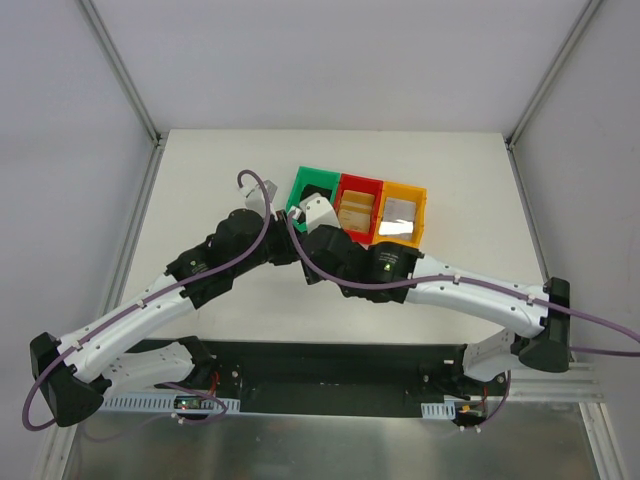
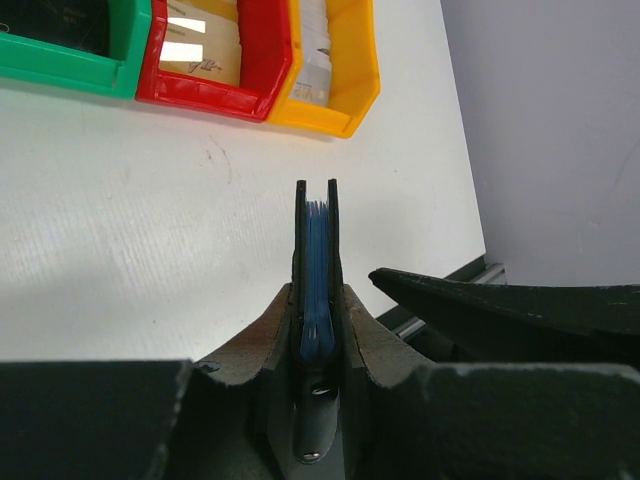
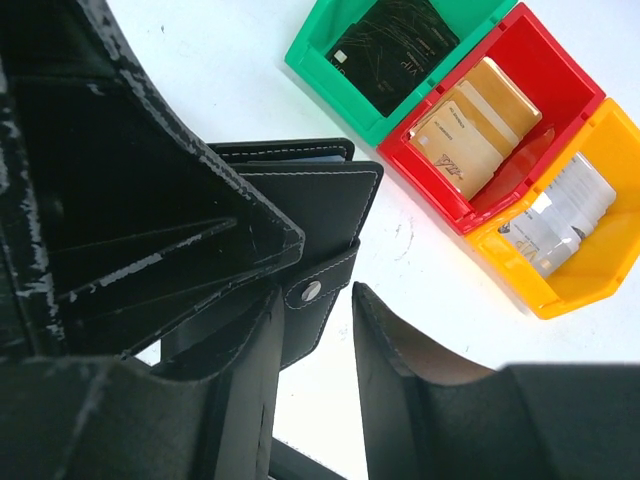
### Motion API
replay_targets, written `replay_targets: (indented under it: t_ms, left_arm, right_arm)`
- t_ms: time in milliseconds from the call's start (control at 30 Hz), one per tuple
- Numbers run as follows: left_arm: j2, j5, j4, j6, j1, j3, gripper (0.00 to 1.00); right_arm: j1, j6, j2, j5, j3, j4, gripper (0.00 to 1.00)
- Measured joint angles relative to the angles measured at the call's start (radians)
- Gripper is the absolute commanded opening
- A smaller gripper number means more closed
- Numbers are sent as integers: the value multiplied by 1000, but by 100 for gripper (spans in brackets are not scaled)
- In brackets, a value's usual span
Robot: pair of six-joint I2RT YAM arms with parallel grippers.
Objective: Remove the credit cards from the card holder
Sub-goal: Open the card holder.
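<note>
Left gripper (image 2: pixel 318 305) filled the foreground of its own wrist view, pinched narrow on the card holder (image 2: pixel 318 235). That holder stood edge-on above the tabletop (image 2: pixel 150 230), with grey-blue lining layered between two black covers. Whether any card sat among those layers I could not tell.

From the right wrist, the right gripper (image 3: pixel 318 320) stood slightly open, with the holder's snap tab (image 3: pixel 325 275) between its fingers but not pinched. Beyond lay a black card (image 3: pixel 385 45) in the green bin (image 3: pixel 330 95), gold cards (image 3: pixel 475 125) in the red bin (image 3: pixel 425 185) and silvery cards (image 3: pixel 560 215) in the yellow bin (image 3: pixel 510 275).

From above, both wrists met over the middle of the tabletop, just on the near side of the row of bins, which sat toward the far edge. The holder was hidden beneath them.

The step looked to be opening the holder. The right gripper would need to close squarely on the tab and peel it gently, with the left gripper holding firm so the holder did not twist out.
</note>
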Motion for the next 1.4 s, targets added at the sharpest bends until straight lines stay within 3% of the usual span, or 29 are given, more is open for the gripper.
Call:
replay_targets:
  t_ms: [600,833,1400]
  left_arm:
    - [0,-24,-15,-2,-1,0,0]
    - [0,-25,-15,-3,-1,0,0]
    - [-11,-27,-7,-4,-8,0,0]
  right_arm:
    - [-1,12,38,-1,18,-7,21]
    - [-1,19,42,-2,18,-7,0]
    - [-35,53,-47,-86,-35,13,0]
